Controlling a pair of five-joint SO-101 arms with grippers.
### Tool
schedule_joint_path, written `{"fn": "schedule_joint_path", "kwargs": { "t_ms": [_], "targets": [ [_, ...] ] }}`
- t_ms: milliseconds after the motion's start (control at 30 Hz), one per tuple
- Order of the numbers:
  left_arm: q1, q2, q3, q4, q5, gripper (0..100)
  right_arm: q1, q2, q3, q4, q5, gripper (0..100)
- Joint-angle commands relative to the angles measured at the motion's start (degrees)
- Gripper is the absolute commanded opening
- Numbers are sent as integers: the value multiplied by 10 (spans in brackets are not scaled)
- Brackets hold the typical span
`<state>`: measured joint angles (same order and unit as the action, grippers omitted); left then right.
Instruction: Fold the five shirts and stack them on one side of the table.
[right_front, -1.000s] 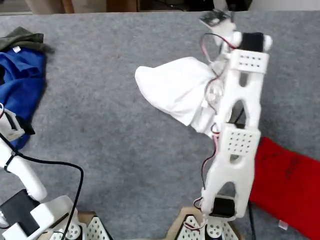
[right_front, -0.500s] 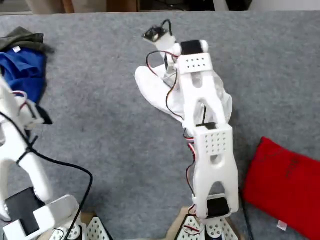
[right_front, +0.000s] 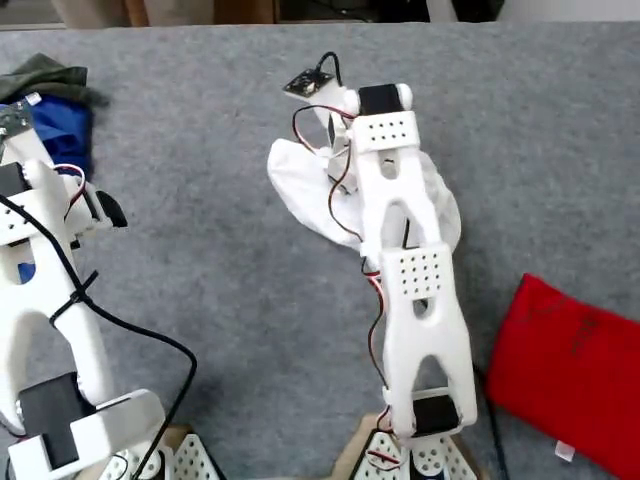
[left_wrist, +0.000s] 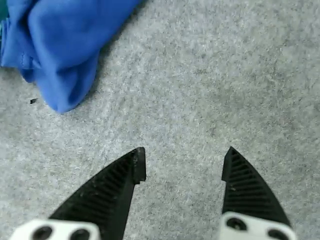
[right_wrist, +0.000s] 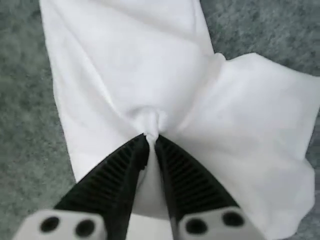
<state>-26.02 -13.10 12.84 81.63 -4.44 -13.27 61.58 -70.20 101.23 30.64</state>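
Grey felt desk (right_front: 200, 260) carries everything.

Far-left corner: olive-green crumpled garment (right_front: 45, 75), bunched at the desk edge. Blue cloth shirt (right_front: 62, 128) lies right against it on the near side, unfolded and lumpy. High view has it partly hidden behind the left arm (right_front: 50, 260). In the left wrist view the blue cloth shirt (left_wrist: 60, 45) is a rumpled heap with a rounded fold sticking out onto the felt.

Left claw (left_wrist: 185, 157): jaws wide apart, holding nothing. Bare grey felt sits between the two black ribbed tips. It hangs over the desk near the blue shirt's edge, not touching the cloth.

Centre, toward the far side: white cloth shirt (right_front: 300, 180), crumpled and flat on the desk. The right arm (right_front: 410, 270) stretches over it and covers its middle in the high view.

Right claw (right_wrist: 151, 139): jaws together, clamped on a pinched ridge of the white cloth shirt (right_wrist: 125, 65). Fabric puckers into creases at the tips and spreads out on both sides of them.

Right edge, near side: red cloth shirt (right_front: 565, 370), a compact flat slab. Small white tag at its near corner. It is well apart from the white shirt, just beside the right arm's base.
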Motion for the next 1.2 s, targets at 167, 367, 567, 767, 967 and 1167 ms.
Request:
{"fn": "schedule_joint_path", "kwargs": {
  "t_ms": [167, 367, 567, 767, 967, 1167],
  "targets": [
    [4, -14, -2, -18, 3, 258, -22, -285, 181, 11, 26, 4],
    [1, -14, 33, -46, 2, 257, -90, -472, 270, 8, 25, 4],
    [-18, -15, 63, -46, 1, 257, -153, -555, 226, 8, -17, 4],
    [-108, -15, 94, -108, 1, 260, -266, -585, 95, 8, -49, 5],
    [-165, -15, 119, -143, 0, 260, -350, -585, 65, -47, -84, 5],
    [-170, -15, 125, -143, 0, 260, -309, -549, 64, -102, -84, 5]
  ]
}}
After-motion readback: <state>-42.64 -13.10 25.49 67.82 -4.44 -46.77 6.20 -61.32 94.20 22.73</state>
